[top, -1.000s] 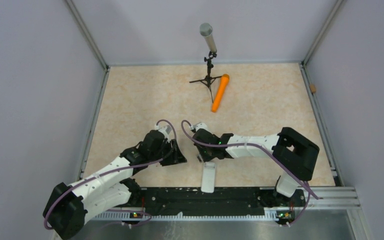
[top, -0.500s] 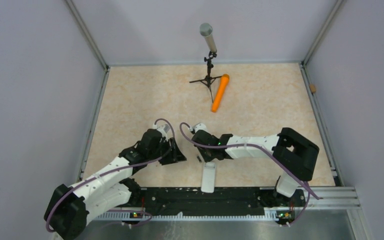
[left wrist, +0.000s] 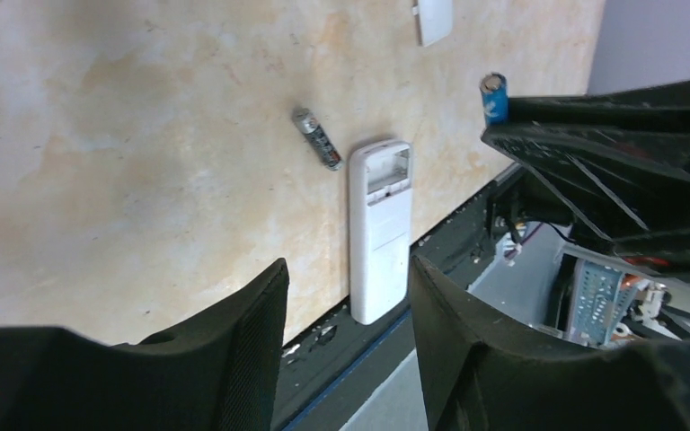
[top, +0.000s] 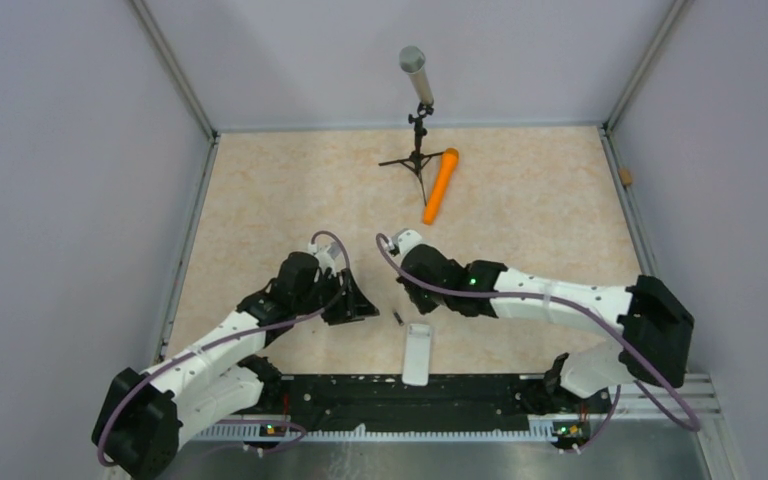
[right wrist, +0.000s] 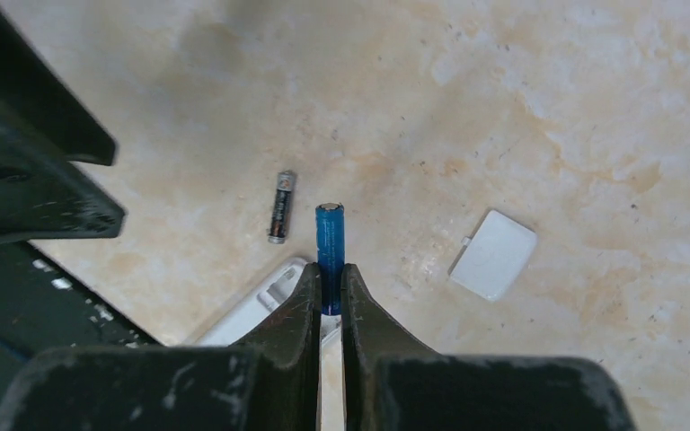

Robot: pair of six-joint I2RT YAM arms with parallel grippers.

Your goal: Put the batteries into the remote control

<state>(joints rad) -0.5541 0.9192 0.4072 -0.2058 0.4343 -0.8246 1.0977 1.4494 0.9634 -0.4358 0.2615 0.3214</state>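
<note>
Blue-banded battery (right wrist: 330, 247) pinched between the tips of my right claw (right wrist: 329, 269), near the remote (left wrist: 379, 233).
Left claw (left wrist: 346, 269) gapes wide, empty. Second battery (right wrist: 281, 206) lies on the counter (top: 520, 210) beside the remote's open bay, its print too small to read. The overhead view hides the held cell and the loose white cover (right wrist: 493, 255); both wrist views show them.

At the table's (top: 260, 200) near edge, the remote control (top: 417, 352), near end over the base rail (top: 360, 398). Just off its far left corner, one battery (top: 398, 319), flat on the table. Above its far end, the other battery (right wrist: 330, 229), between the right gripper's (right wrist: 328, 272) fingers. Beyond that end, the battery cover (right wrist: 493, 254). Far back, the microphone tripod (top: 417, 160), a long cylinder (top: 440, 186) just right of it.
</note>
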